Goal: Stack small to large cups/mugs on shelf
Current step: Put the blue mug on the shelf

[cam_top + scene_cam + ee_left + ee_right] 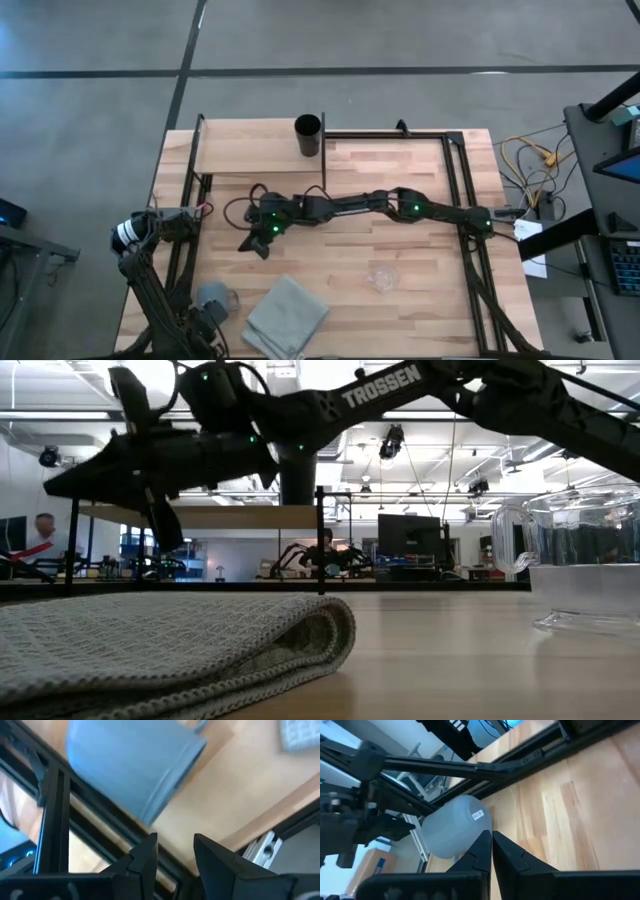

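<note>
The black cup already stands upright on the shelf at the far edge of the worktop, near the shelf's right-hand upright; the other two vessels are not yet there, so by my reading the stacking is in its early part.

The blue-grey mug lies at the near left of the worktop, just beside the folded grey cloth; the left pincer hangs close over it with its fingers parted and nothing between them, the mug tipped on its side just ahead of the tips. The clear glass cup stands alone on bare wood at the near right, well apart from both.

The right arm reaches across the middle of the worktop toward the left; its pincer is clenched, tips together, holding nothing.

The step in hand looks like picking up the mug with the left arm; that calls for easing the parted fingers around the mug's wall or rim, closing firmly, then lifting clear of the frame rail before carrying it to the shelf.
</note>
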Tool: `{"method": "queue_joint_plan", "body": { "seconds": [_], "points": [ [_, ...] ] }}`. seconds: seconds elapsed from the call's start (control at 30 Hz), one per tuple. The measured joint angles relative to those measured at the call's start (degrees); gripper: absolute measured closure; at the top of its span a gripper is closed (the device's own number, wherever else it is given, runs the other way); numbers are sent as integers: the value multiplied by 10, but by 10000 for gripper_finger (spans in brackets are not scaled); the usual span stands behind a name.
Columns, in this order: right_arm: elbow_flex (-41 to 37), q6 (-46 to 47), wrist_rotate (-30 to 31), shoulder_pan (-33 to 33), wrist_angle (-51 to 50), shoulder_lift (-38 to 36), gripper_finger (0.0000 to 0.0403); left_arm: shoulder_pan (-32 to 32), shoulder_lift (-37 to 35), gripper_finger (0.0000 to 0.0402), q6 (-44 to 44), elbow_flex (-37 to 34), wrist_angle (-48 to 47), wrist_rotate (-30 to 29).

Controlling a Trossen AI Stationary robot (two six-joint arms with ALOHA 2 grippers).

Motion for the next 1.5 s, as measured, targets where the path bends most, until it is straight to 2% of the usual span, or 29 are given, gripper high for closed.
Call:
{"method": "queue_joint_plan", "body": {
  "seconds": [0.27,0.5,0.8,1.5],
  "points": [
    [-19,-6,1,-2,-16,1,394,4,0,288,2,-8,3,-11],
    [-35,-11,1,-1,-5,1,394,8,2,288,2,-8,54,-18],
    [-36,-13,-9,3,49,1,394,15,7,288,2,-10,19,-16],
    [-32,-13,3,28,68,14,394,25,7,288,2,-26,12,-14]
  ]
}}
